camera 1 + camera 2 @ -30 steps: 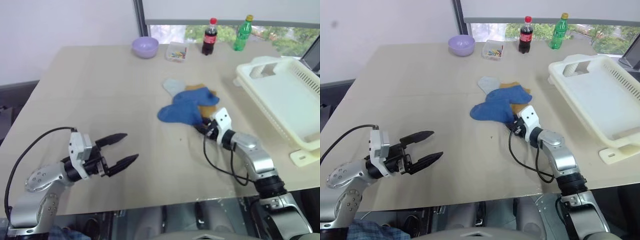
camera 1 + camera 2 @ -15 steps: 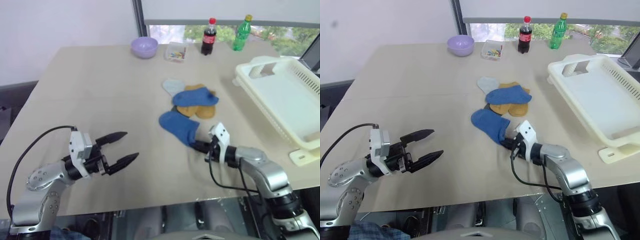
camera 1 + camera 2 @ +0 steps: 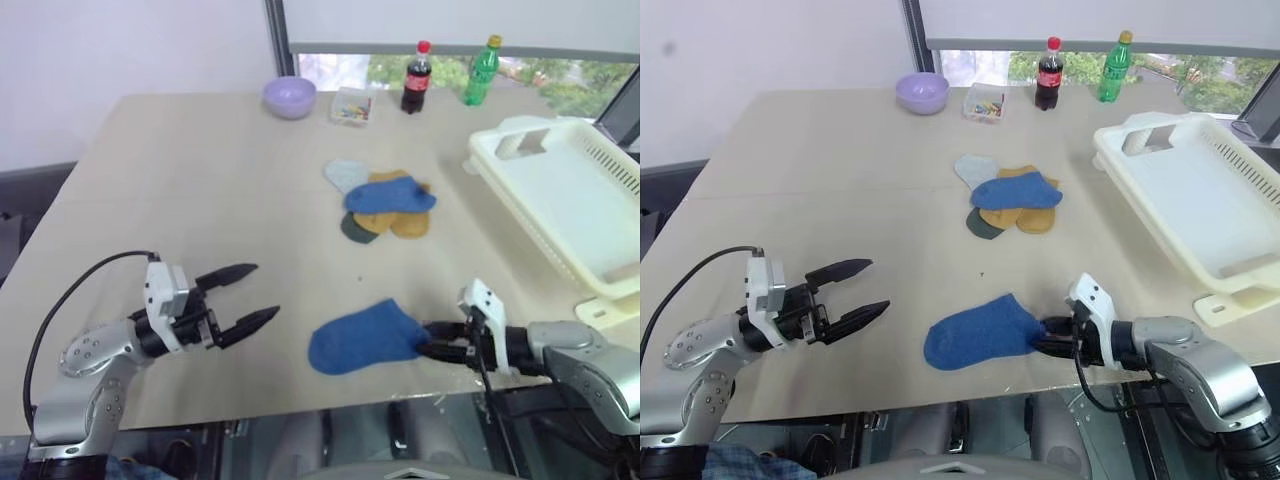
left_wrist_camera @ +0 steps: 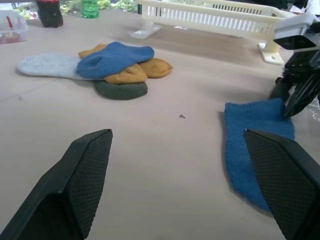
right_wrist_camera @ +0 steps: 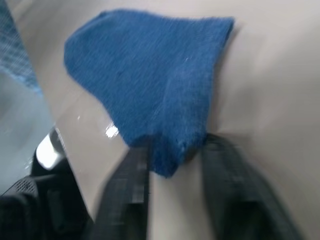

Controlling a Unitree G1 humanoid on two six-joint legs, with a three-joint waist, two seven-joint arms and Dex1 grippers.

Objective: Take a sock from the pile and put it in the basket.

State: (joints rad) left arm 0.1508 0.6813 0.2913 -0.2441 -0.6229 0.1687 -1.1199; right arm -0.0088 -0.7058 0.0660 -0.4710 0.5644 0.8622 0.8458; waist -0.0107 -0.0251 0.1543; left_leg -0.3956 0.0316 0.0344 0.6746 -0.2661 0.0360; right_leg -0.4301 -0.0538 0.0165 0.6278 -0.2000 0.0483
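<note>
The pile (image 3: 386, 202) of socks in royal blue, mustard, pale blue and dark green lies mid-table. One royal blue sock (image 3: 360, 338) lies flat apart from it, near the table's front edge. My right gripper (image 3: 432, 341) lies low at that sock's right end. In the right wrist view its fingers (image 5: 131, 186) are spread, with the sock's (image 5: 150, 85) end lying between them. My left gripper (image 3: 262, 295) hovers open and empty over the table's front left, well left of the sock. The cream basket (image 3: 570, 200) stands at the right edge.
Along the far edge stand a lilac bowl (image 3: 290, 96), a small clear box (image 3: 352, 105), a cola bottle (image 3: 417, 75) and a green bottle (image 3: 482, 68). Only a narrow strip of table separates the lone sock from the front edge.
My right gripper dragged the blue sock from the pile back to the table's front edge, then its fingers parted. The left gripper stayed put.
</note>
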